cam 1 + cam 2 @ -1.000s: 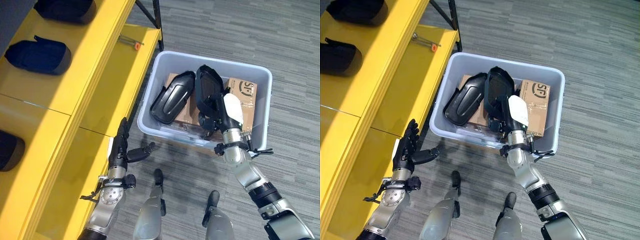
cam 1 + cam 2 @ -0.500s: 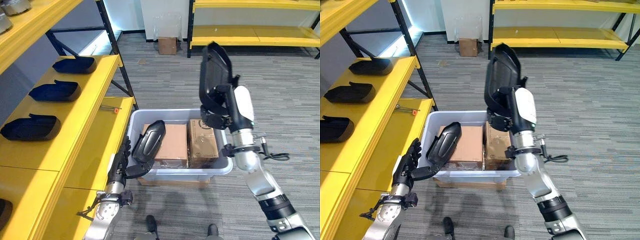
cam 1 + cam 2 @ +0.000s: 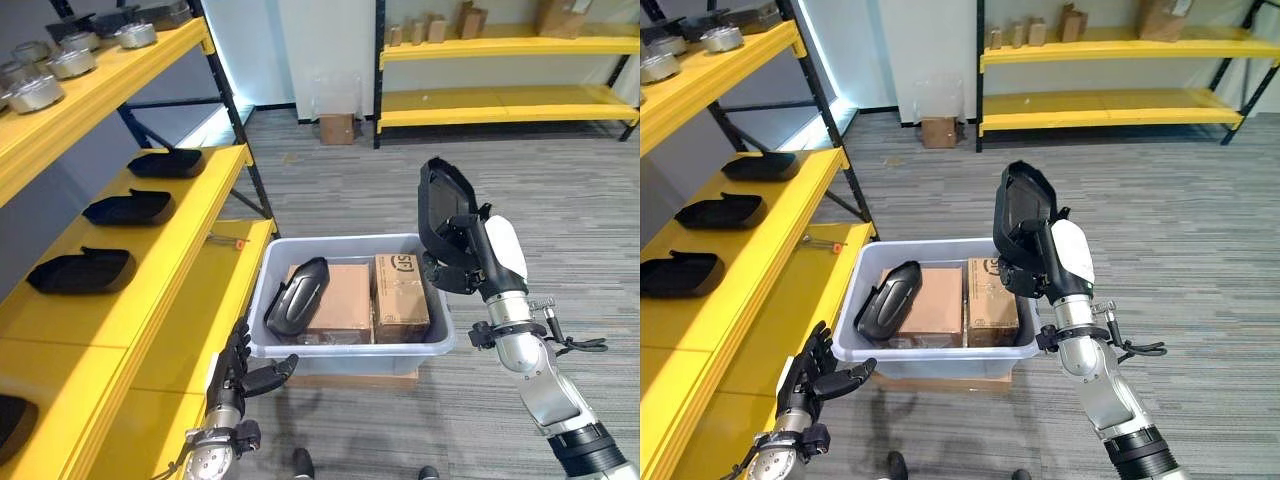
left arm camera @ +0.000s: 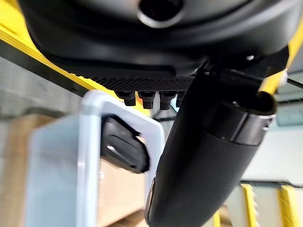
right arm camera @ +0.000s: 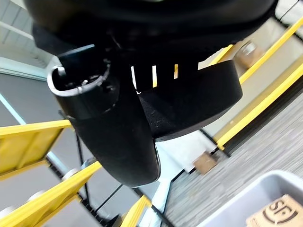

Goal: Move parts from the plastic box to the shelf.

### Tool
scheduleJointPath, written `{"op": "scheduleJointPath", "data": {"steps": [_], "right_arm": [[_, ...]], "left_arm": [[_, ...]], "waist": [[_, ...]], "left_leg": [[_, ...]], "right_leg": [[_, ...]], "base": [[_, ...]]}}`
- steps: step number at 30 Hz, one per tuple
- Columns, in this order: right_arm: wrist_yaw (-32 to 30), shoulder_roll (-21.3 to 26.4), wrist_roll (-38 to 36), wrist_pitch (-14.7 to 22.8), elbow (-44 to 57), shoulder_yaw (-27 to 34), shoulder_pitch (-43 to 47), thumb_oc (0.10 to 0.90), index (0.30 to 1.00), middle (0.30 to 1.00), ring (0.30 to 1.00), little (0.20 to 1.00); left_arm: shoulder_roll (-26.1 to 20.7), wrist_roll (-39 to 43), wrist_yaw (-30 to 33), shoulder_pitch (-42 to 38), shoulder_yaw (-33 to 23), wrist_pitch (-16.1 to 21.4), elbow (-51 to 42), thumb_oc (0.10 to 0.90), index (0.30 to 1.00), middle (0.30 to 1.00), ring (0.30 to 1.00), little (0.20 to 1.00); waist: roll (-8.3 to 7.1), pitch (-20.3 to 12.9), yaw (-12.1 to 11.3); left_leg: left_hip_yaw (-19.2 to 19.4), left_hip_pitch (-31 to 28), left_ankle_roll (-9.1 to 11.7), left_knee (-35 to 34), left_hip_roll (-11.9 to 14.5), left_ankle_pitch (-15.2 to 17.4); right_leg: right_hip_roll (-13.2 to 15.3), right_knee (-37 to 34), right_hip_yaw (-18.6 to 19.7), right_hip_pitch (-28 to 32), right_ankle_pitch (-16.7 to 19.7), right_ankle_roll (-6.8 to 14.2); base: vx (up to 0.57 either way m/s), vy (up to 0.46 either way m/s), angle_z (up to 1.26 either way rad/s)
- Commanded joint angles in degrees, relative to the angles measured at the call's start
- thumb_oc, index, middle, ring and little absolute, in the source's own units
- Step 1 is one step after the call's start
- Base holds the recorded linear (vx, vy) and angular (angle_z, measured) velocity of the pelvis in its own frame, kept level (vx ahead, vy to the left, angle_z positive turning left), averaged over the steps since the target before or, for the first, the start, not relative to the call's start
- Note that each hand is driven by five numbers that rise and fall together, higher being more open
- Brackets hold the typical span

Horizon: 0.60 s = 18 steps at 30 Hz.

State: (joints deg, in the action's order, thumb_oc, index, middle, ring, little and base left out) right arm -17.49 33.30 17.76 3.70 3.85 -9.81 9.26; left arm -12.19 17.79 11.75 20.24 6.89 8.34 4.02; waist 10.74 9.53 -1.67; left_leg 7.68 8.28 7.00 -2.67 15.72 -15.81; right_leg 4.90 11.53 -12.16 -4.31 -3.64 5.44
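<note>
Our right hand (image 3: 462,262) grips 1 black part (image 3: 441,215) upright above the plastic box (image 3: 350,345), ready for the shelf (image 3: 150,300); our left hand (image 3: 240,372) hangs with fingers spread.

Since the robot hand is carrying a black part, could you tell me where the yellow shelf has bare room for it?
The yellow metal shelf is crowded along its middle tier, where four black moulded parts lie in a row. The lower tier beside the grey plastic box looks bare, apart from a small orange-tipped tool at its far end.
</note>
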Motion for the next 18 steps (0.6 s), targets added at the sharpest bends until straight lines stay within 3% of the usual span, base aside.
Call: {"op": "scheduleJointPath", "data": {"steps": [1,2,3,4,5,6,8,9,10,11,12,13,14,15,16,18], "right_arm": [[-4.5,-0.1,0.0,7.1,7.0,3.6,11.0,0.4,0.3,0.3,0.3,0.3],[-4.6,-0.1,0.0,7.1,7.0,3.6,11.1,0.4,0.3,0.3,0.3,0.3],[-5.6,0.6,0.9,6.8,7.4,4.0,11.1,0.4,0.3,0.3,0.3,0.3],[-5.8,0.6,1.1,7.0,7.6,4.1,10.8,0.4,0.3,0.3,0.3,0.3],[-5.8,0.5,1.1,7.0,7.6,4.1,10.7,0.4,0.3,0.3,0.3,0.3],[-6.3,0.3,1.3,7.5,7.8,4.6,9.7,0.4,0.3,0.3,0.3,0.3],[-6.7,0.3,1.4,7.4,7.9,5.2,9.0,0.4,0.3,0.3,0.3,0.3],[-7.2,0.1,1.3,7.5,8.2,6.4,7.3,0.4,0.3,0.3,0.3,0.3],[-7.3,0.1,1.3,7.4,8.5,7.1,6.3,0.4,0.3,0.3,0.3,0.3],[-7.3,0.1,1.3,7.4,8.6,7.2,6.1,0.4,0.3,0.3,0.3,0.3],[-7.5,-0.1,1.4,7.2,9.1,8.6,4.3,0.4,0.3,0.3,0.3,0.3],[-7.8,-0.1,1.6,7.2,9.5,10.0,3.4,0.4,0.3,0.3,0.3,0.3],[-8.0,-0.1,2.0,7.0,9.7,10.7,2.3,0.4,0.3,0.3,0.3,0.3],[-8.0,-0.1,2.1,7.0,9.8,10.8,2.1,0.4,0.3,0.3,0.3,0.3],[-7.8,-0.4,2.5,6.6,9.7,11.0,1.4,0.4,0.3,0.3,0.3,0.3],[-7.2,-1.1,2.9,6.5,9.7,12.2,-0.2,0.4,0.3,0.3,0.3,0.3]], "left_arm": [[-5.1,0.7,0.1,-6.8,-3.6,4.0,-3.8,0.9,1.0,1.0,1.0,1.0],[-5.1,0.7,0.2,-7.0,-3.6,4.0,-3.8,0.9,1.0,1.0,1.0,1.0],[-5.8,1.6,0.2,-8.2,-3.6,4.3,-3.3,0.9,1.0,1.0,1.0,1.0],[-5.9,1.7,0.1,-8.4,-3.7,4.5,-3.5,0.9,1.0,1.0,1.0,1.0],[-6.0,1.8,0.1,-8.3,-3.7,4.5,-3.5,0.9,1.0,1.0,1.0,1.0],[-5.9,1.7,0.2,-9.0,-3.6,4.7,-4.0,0.9,1.0,1.0,1.0,1.0],[-5.8,1.7,0.2,-9.5,-3.3,4.6,-4.1,0.9,1.0,1.0,1.0,1.0],[-6.1,1.5,-0.2,-10.3,-2.6,4.3,-4.4,0.9,1.0,1.0,1.0,1.0],[-6.2,1.5,-0.4,-10.6,-2.2,4.2,-4.5,0.9,1.0,1.0,1.0,1.0],[-6.2,1.5,-0.4,-10.5,-2.1,4.2,-4.5,0.9,1.0,1.0,1.0,1.0],[-6.6,0.1,-0.7,-11.4,-1.2,4.0,-4.9,0.9,1.0,1.0,1.0,1.0],[-6.6,-0.3,-1.1,-11.7,-0.8,3.9,-4.9,0.9,1.0,1.0,1.0,1.0],[-6.7,-0.2,-1.3,-11.6,-0.7,4.0,-4.7,0.9,1.0,1.0,1.0,1.0],[-6.7,-0.2,-1.3,-11.5,-0.6,4.0,-4.7,0.9,1.0,1.0,1.0,1.0],[-6.5,0.0,-1.2,-11.0,-0.6,4.0,-4.8,0.9,1.0,1.0,1.0,1.0],[-6.6,-0.9,-1.4,-10.0,-1.9,4.4,-5.4,0.9,1.0,1.0,1.0,1.0]], "waist": [[-5.47,2.4,-1.2],[-5.38,2.4,-1.2],[-6.69,2.7,-0.7],[-7.2,2.5,-0.3],[-7.19,2.5,-0.2],[-7.94,2.2,0.6],[-7.97,1.9,1.4],[-7.73,1.1,3.4],[-7.36,0.9,4.1],[-7.32,0.9,4.1],[-6.46,0.2,5.6],[-6.22,-0.3,6.9],[-6.02,-0.6,7.1],[-6.04,-0.8,7.0],[-5.81,-1.0,6.5],[-6.62,-1.2,5.5]], "left_leg": [[1.8,0.6,3.1,-1.8,0.8,-5.0],[1.7,0.8,3.0,-1.9,0.8,-5.2],[3.9,-0.5,1.3,4.5,0.1,-0.2],[4.0,-1.2,0.9,7.5,0.3,2.1],[3.8,-0.9,0.9,8.1,0.3,2.5],[3.2,-3.1,1.0,14.7,2.4,4.7],[3.4,-5.4,1.7,16.4,3.8,6.3],[7.3,-10.8,2.3,16.4,6.5,7.2],[8.7,-13.1,2.4,15.7,6.7,8.0],[8.7,-13.3,2.4,15.5,6.7,8.1],[11.2,-15.7,2.1,11.5,5.3,12.1],[15.6,-16.0,2.2,8.9,5.8,14.2],[16.7,-16.6,2.3,6.9,5.4,15.3],[16.9,-16.8,2.2,6.6,5.2,15.3],[15.6,-17.0,1.2,5.7,3.4,17.7],[14.6,-16.1,-0.4,5.0,0.3,19.4]], "right_leg": [[0.9,-4.9,-3.6,1.4,-3.1,-2.0],[0.9,-5.1,-3.7,1.2,-2.9,-2.0],[2.3,-5.1,-6.1,-0.4,-2.0,-2.6],[2.8,-5.3,-6.6,-1.0,-1.5,-2.8],[2.8,-5.3,-6.8,-1.0,-1.6,-2.8],[4.0,-5.7,-8.8,-1.5,-0.7,-3.2],[4.5,-4.9,-9.4,-1.2,-1.8,-2.6],[5.5,-3.1,-12.4,-2.3,-1.4,-2.2],[6.2,-1.9,-13.4,-3.1,-1.2,-1.9],[6.3,-1.6,-13.4,-3.1,-1.3,-1.8],[8.7,0.8,-15.3,-4.9,0.2,-0.2],[10.4,1.4,-16.7,-5.0,1.1,0.5],[11.2,1.9,-16.9,-5.4,1.8,1.1],[11.3,2.0,-16.8,-5.5,1.8,1.2],[12.1,1.9,-16.5,-5.5,2.5,2.0],[15.1,2.3,-16.7,-5.2,5.8,3.9]], "base": [[-0.29,-0.126,1.18],[-0.38,-0.235,1.46],[-0.27,-0.199,1.49],[-0.26,-0.2,1.09],[-0.16,-0.073,0.76],[-0.08,-0.027,0.81],[-0.07,0.009,1.28],[-0.12,0.087,1.34],[-0.12,0.092,1.18],[-0.13,0.217,0.94],[-0.13,0.259,0.88],[-0.15,0.348,0.84],[-0.06,0.186,0.95],[-0.01,0.216,1.11],[-0.01,0.3,0.7],[-0.03,0.34,-0.03]]}}
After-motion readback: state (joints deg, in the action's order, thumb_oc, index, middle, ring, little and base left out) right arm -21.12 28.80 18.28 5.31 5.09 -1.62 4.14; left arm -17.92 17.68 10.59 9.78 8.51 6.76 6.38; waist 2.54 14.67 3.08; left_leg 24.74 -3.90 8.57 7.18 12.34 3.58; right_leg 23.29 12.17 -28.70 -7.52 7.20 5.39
